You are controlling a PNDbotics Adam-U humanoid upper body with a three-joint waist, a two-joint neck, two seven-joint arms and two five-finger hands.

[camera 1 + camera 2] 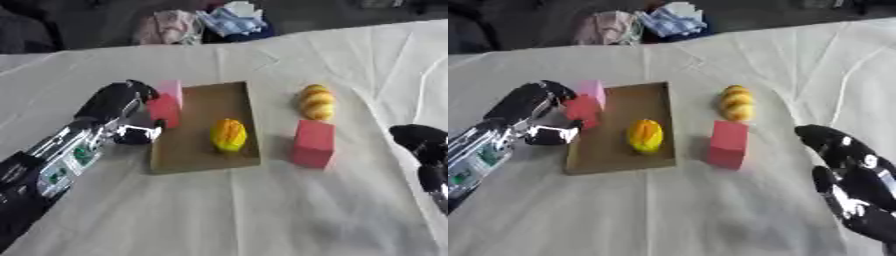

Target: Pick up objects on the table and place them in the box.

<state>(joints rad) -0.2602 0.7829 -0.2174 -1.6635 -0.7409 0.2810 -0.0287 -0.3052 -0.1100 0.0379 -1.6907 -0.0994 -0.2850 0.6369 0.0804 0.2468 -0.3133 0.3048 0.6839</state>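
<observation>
A flat brown box (208, 100) lies at the table's middle with a yellow ribbed object (228, 135) inside it. My left hand (118, 102) reaches in from the left and is curled on a red block (164, 111) at the box's left edge. A pink block (171, 90) stands just behind the red one, touching it. To the right of the box a second red block (313, 144) stands on the cloth, with a lumpy yellow-orange object (317, 101) behind it. My right hand (840, 149) hovers open at the right edge, apart from everything.
A white cloth (262, 210) covers the table. Crumpled clothes (229, 21) lie beyond its far edge. The near half of the cloth holds nothing but my arms.
</observation>
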